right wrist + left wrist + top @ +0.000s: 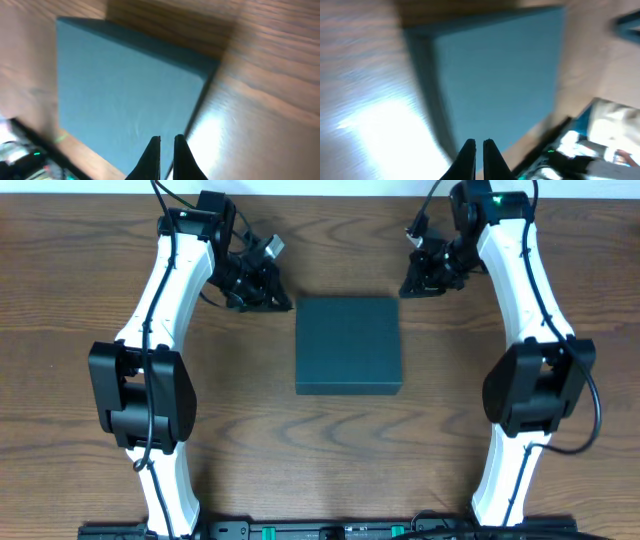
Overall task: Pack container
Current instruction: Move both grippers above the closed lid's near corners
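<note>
The container (pixel 348 345) is a dark teal square box lying flat at the table's middle with its lid down. It fills much of the left wrist view (pixel 495 75) and the right wrist view (pixel 125 95). My left gripper (pixel 278 302) hovers just off the box's far left corner, shut, with nothing between its fingers (pixel 479 145). Off the far right corner my right gripper (pixel 410 288) is shut and empty too (pixel 167 139). Neither one touches the box.
The wooden table (pixel 90 240) runs all around the box. Both white arms stand along the sides, the left (pixel 150 380) and the right (pixel 535 370). A black rail (pixel 330 530) lines the front edge.
</note>
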### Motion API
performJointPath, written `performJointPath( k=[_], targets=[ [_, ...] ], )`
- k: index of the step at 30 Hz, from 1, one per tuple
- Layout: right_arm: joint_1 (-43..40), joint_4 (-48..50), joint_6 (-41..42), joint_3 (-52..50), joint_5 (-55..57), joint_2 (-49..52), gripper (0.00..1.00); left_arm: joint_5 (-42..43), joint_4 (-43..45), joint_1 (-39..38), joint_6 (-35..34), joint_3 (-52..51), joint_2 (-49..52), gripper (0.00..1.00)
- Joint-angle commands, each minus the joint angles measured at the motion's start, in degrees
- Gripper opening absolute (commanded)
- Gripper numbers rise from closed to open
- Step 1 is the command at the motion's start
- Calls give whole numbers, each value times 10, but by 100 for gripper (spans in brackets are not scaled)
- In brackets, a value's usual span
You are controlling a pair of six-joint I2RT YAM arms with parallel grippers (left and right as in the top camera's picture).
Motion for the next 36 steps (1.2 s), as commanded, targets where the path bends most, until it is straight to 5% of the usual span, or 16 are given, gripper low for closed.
performJointPath(
  k=[1,9,28,36],
  targets=[
    [26,-10,39,11,103,-43,1,-160,-21,0,19,9,-47,6],
    [94,-45,88,10,211,-96,1,-320,-31,0,-1,8,-146,6],
    [182,-98,210,9,364,-233,1,-351,-46,-133,-32,-6,-230,6],
    [181,-62,210,-36,386,-278,1,-350,60,-160,-31,-72,-228,6]
  ],
)
